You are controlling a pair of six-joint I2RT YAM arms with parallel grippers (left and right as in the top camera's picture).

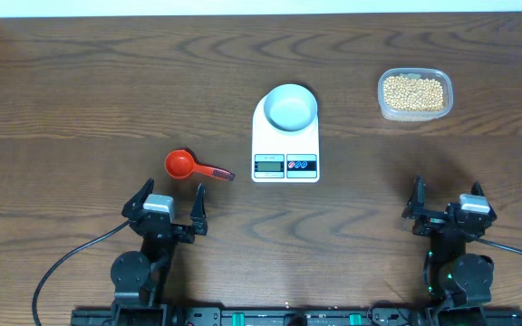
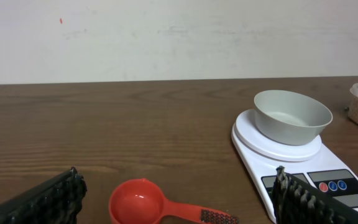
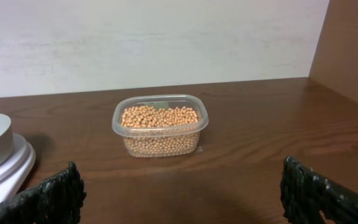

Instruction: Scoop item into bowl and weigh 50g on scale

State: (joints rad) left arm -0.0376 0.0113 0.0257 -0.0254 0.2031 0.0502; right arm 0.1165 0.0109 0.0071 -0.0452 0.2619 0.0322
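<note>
The pale blue-grey bowl (image 1: 292, 107) stands empty on the white scale (image 1: 285, 149), also in the left wrist view (image 2: 292, 116) on the scale (image 2: 253, 149). The tan beans (image 1: 413, 92) fill a clear plastic tub (image 1: 384, 109) at the back right, seen in the right wrist view (image 3: 160, 116). A red scoop (image 1: 182, 164) lies left of the scale, handle pointing right, and shows in the left wrist view (image 2: 139, 202). My left gripper (image 1: 167, 201) is open and empty, just in front of the scoop. My right gripper (image 1: 445, 194) is open and empty, well in front of the tub.
The dark wooden table (image 1: 80, 100) runs to a pale wall at the back. A wooden side panel (image 3: 353, 43) stands at the right. The scale's edge (image 3: 5, 168) shows at the left of the right wrist view.
</note>
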